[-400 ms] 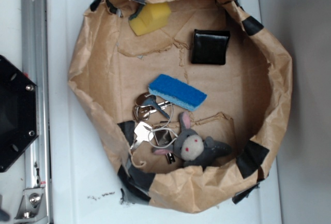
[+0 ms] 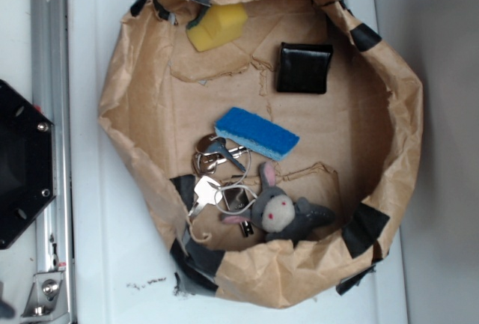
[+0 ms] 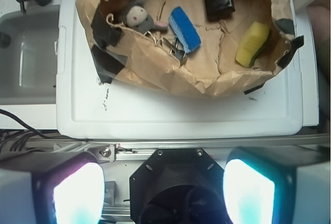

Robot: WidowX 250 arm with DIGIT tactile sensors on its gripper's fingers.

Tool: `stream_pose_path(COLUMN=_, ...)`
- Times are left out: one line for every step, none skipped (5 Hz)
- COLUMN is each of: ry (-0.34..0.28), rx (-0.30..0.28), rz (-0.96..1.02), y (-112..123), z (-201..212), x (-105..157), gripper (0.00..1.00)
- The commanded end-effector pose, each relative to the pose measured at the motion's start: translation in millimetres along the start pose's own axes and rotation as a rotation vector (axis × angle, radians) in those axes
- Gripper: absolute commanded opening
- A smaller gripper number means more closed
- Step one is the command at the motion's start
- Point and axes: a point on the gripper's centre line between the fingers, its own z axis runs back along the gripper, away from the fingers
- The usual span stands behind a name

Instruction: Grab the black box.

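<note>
The black box point(image 2: 304, 68) lies flat inside the brown paper bowl point(image 2: 127, 99), near the yellow sponge point(image 2: 218, 26). Only the wrist view shows the end effector point(image 3: 164, 193): wide open, holding nothing, over the black plate point(image 3: 176, 182).

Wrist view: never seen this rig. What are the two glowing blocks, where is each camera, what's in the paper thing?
The glowing blocks are the fingers of the robot arm's claw, seen from a camera on its wrist. They stand wide apart, holding nothing, above the arm's black hexagonal plate. The exterior view looks straight down. On the white table sits a brown paper rim patched with black tape. Inside lie the black box, a yellow sponge, a blue sponge, keys and a grey plush toy.
</note>
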Motion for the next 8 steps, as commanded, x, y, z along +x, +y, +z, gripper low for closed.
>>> stream_pose_path(ry=-0.102, rx=-0.072, rz=0.06, y=0, z=-3, x=60, gripper=1.0)
stream_pose_path(ry=-0.113, rx=-0.05, rz=0.052, y=5, z=-24, x=85, gripper=1.0)
stream_pose_path(ry=-0.149, rx=-0.013, rz=0.033, y=15, z=-45, x=107, gripper=1.0)
stream_pose_path(ry=-0.186, rx=-0.006, rz=-0.098, y=22, z=-84, x=127, gripper=1.0)
stream_pose_path(ry=-0.245, rx=0.005, rz=-0.076, y=43, z=-106, x=142, gripper=1.0)
stream_pose_path(ry=-0.245, rx=0.005, rz=-0.076, y=43, z=-106, x=142, gripper=1.0)
stream_pose_path(ry=-0.245, rx=0.005, rz=-0.076, y=43, z=-106, x=142, gripper=1.0)
stream_pose_path(ry=-0.245, rx=0.005, rz=-0.076, y=43, z=-106, x=142, gripper=1.0)
